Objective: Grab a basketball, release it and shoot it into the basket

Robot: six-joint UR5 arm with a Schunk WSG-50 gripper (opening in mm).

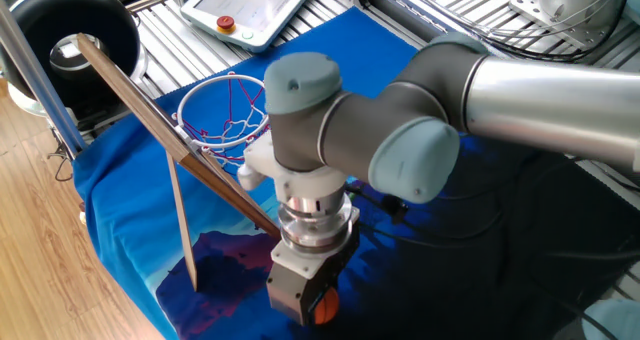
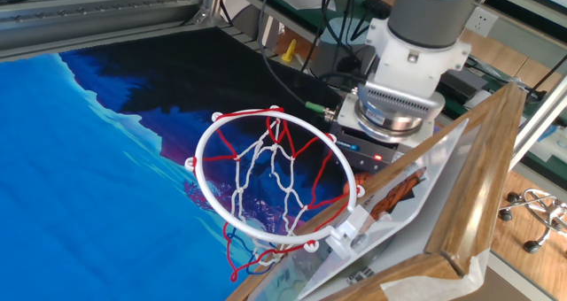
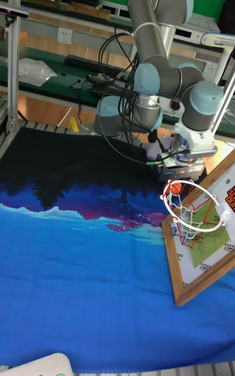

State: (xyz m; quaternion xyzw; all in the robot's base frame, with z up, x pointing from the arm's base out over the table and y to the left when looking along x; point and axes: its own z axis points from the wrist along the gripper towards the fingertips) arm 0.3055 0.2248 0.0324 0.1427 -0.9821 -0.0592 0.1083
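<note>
Orange ball [image 1: 325, 304] is seen pinched in the tool [image 1: 312, 302], low over the bench cloth, right of the hoop [image 1: 227, 107]. Grab judged done; release and shot remain.

UR5 arm [image 1: 520, 100]: brushed silver tubular links joined by dark grey cylindrical joint housings with pale blue-grey round end caps [image 1: 415, 160]. White wrist flange [image 2: 416, 57] above a ribbed, polished metal ring [image 1: 315, 225]. Boxy grey gripper body [image 1: 295, 285] with small lit red indicators. Black cables [image 3: 121, 56] loop loosely beside the arm's column.
</note>
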